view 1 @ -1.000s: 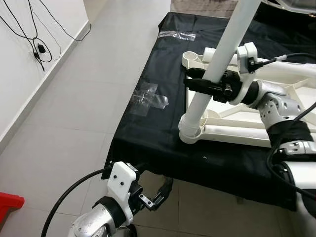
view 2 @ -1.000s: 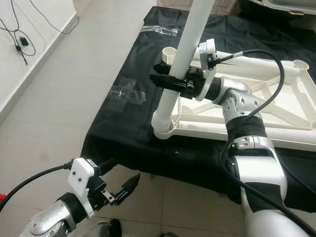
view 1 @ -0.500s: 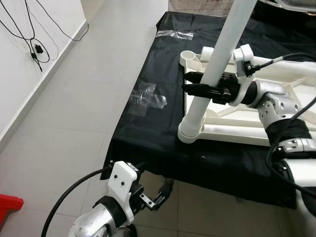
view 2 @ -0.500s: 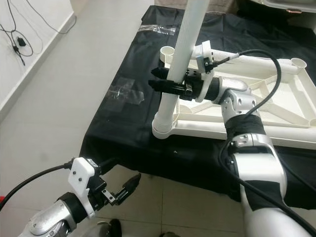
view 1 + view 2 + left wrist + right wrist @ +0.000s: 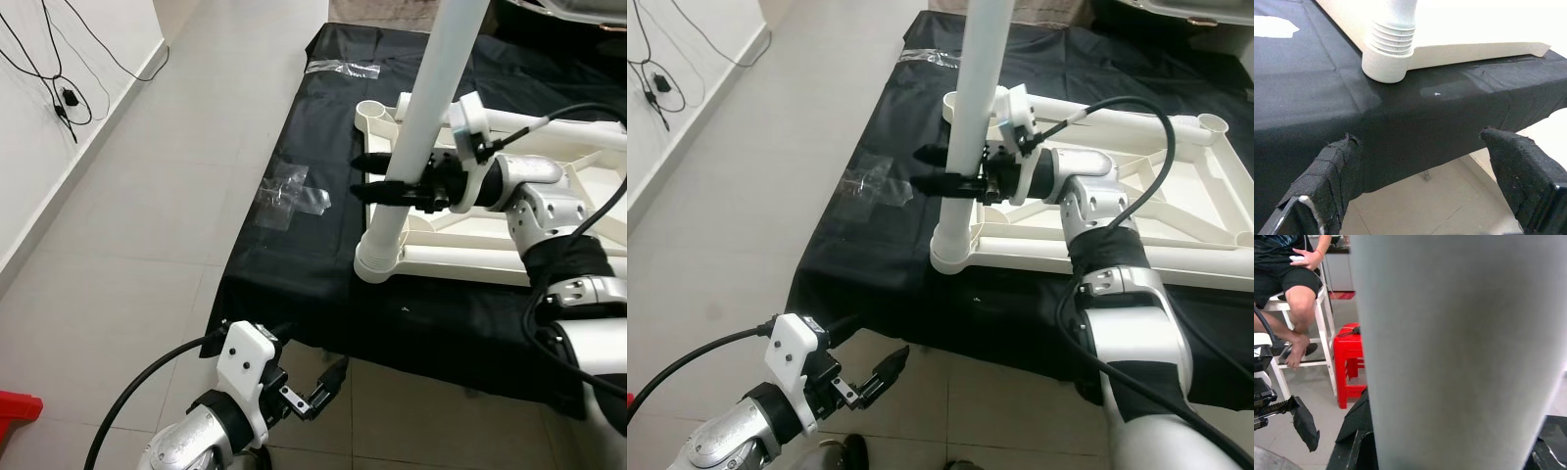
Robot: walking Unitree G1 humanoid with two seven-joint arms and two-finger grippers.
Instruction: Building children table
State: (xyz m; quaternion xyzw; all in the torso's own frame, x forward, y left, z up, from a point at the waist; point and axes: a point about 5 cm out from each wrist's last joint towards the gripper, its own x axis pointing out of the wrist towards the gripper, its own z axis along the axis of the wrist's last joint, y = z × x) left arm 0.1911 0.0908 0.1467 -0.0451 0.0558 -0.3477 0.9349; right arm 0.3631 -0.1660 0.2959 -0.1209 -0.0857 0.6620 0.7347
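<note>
A white table frame (image 5: 549, 220) lies upside down on the black-covered table (image 5: 294, 255). A white leg (image 5: 416, 127) stands nearly upright in the frame's near-left corner socket (image 5: 377, 264). My right gripper (image 5: 364, 177) reaches in from the right at mid-height of the leg, open, with one black finger behind the leg and one in front of it. In the right wrist view the leg (image 5: 1459, 352) sits very close between the fingers. My left gripper (image 5: 328, 380) hangs open and empty just off the table's front edge; the left wrist view looks at the socket (image 5: 1388, 58).
Clear tape patches (image 5: 294, 194) are stuck to the cloth left of the frame. Cables (image 5: 59, 93) hang on the left wall and a red object (image 5: 15, 406) lies on the floor. A seated person (image 5: 1295, 289) and a red stool (image 5: 1352, 362) are beyond the table's left side.
The right gripper's fingers have spread a little wider around the leg, and the wrist has turned. The leg now stands more upright. The left arm has stayed put.
</note>
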